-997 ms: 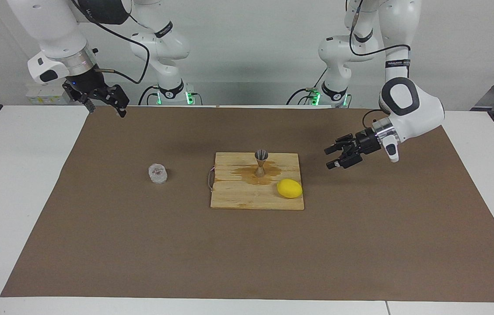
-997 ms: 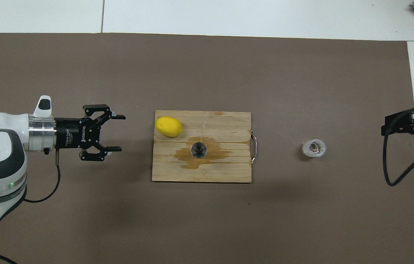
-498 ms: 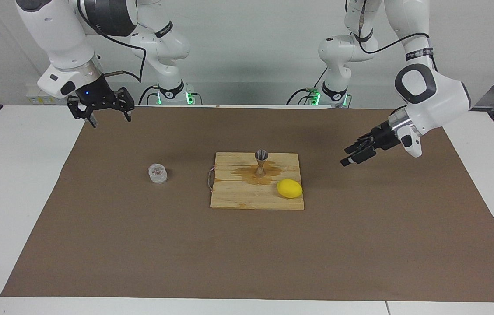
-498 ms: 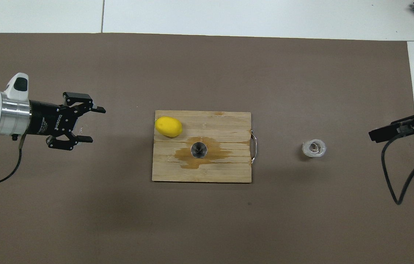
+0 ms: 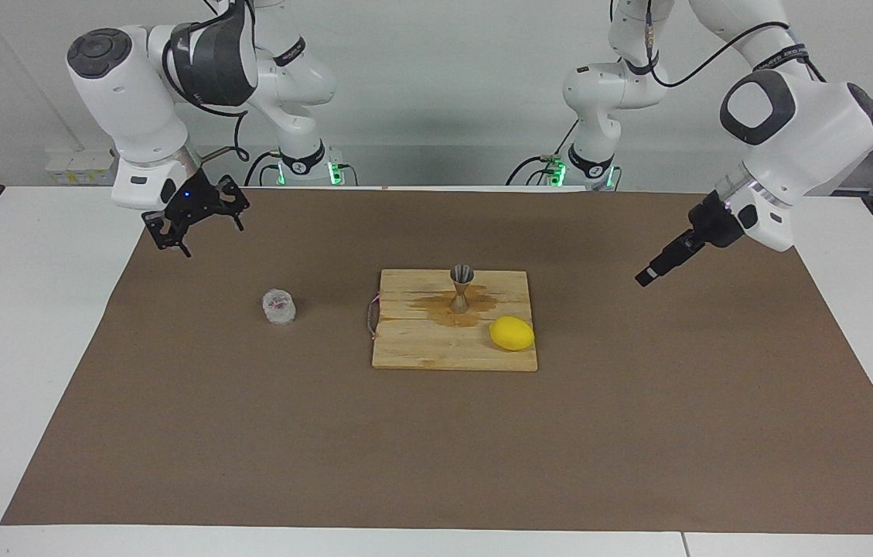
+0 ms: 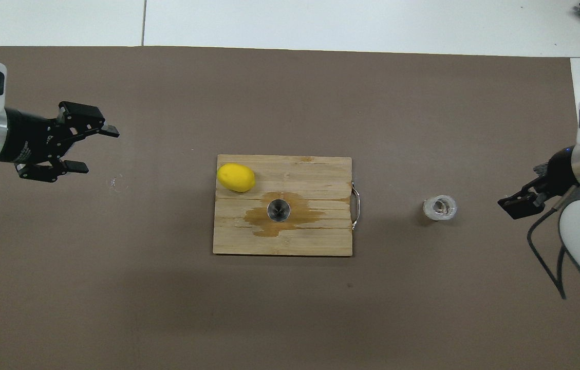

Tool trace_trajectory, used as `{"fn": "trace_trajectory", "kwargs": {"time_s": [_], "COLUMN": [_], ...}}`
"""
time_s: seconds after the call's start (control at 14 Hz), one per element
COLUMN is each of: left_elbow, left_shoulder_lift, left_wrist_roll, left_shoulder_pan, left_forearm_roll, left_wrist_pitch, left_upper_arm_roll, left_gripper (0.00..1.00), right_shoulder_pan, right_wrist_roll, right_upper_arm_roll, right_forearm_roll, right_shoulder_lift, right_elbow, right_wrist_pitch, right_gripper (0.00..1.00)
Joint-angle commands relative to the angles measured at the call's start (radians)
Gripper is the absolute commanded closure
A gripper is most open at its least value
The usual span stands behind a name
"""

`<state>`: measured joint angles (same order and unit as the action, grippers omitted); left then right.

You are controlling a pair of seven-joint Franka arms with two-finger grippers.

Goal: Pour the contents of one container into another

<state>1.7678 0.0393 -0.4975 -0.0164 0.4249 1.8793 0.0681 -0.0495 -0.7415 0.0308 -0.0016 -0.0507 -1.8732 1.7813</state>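
One glass cup (image 5: 279,307) (image 6: 440,208): small, squat, clear, with faceted sides; it stands upright on the brown mat (image 5: 250,433) (image 6: 115,308), toward the right arm's end of the table (image 5: 26,325) (image 6: 320,23), well apart from the cutting board. Whether it holds anything cannot be made out.

One jigger (image 5: 461,288) (image 6: 279,210): silvery metal, hourglass-shaped, two cones joined at a narrow waist. It stands upright on the board in the middle of a dark wet stain (image 5: 436,305) (image 6: 305,216). From overhead only its round open mouth shows; whether it holds liquid cannot be told.

One wooden cutting board (image 5: 436,348) (image 6: 279,244): slatted, with a metal handle (image 5: 371,317) (image 6: 355,207) on the edge facing the cup, lying mid-mat.

One lemon (image 5: 512,333) (image 6: 236,177): yellow, on the board's corner farther from the robots, toward the left arm's end, near the jigger without touching it.

Two claws. The right claw (image 5: 200,232) (image 6: 517,201) hangs in the air over the mat near the cup, spread and holding nothing; overhead it is seen edge-on and partly cut off by its own arm. The left claw (image 5: 646,278) (image 6: 97,149) hangs over the mat toward the left arm's end, well apart from the board, spread and holding nothing; in the facing view it appears as one narrow dark bar.
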Motion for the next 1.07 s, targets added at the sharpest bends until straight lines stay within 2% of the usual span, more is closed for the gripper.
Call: {"fn": "trace_trajectory", "kwargs": {"time_s": [0.0, 0.21, 0.43, 0.64, 0.78, 1.0], "left_elbow": [-0.083, -0.111, -0.152, -0.201, -0.240, -0.284], "left_shoulder_lift": [0.025, 0.024, 0.022, 0.022, 0.021, 0.018], "left_wrist_roll": [0.103, 0.290, 0.459, 0.499, 0.580, 0.648], "left_shoulder_pan": [0.013, 0.012, 0.006, 0.010, 0.013, 0.016], "left_forearm_roll": [-0.087, -0.156, -0.172, -0.210, -0.285, -0.330], "left_wrist_pitch": [-0.048, -0.054, -0.075, -0.118, -0.158, -0.264], "left_upper_arm_roll": [-0.010, -0.048, -0.065, -0.087, -0.080, -0.076], "left_gripper": [0.00, 0.00, 0.00, 0.00, 0.00, 0.00], "right_shoulder_pan": [0.003, 0.004, 0.002, 0.000, -0.004, -0.019], "right_wrist_roll": [-0.126, -0.275, -0.419, -0.539, -0.593, -0.662], "right_upper_arm_roll": [0.003, 0.001, 0.001, 0.001, 0.001, 0.001], "right_forearm_roll": [0.028, 0.086, 0.107, 0.144, 0.172, 0.228], "right_shoulder_lift": [0.008, 0.034, 0.084, 0.100, 0.104, 0.111], "right_elbow": [-0.069, -0.125, -0.164, -0.233, -0.256, -0.297], "right_wrist_pitch": [0.088, 0.174, 0.237, 0.354, 0.383, 0.388], "right_gripper": [0.00, 0.00, 0.00, 0.00, 0.00, 0.00]}}
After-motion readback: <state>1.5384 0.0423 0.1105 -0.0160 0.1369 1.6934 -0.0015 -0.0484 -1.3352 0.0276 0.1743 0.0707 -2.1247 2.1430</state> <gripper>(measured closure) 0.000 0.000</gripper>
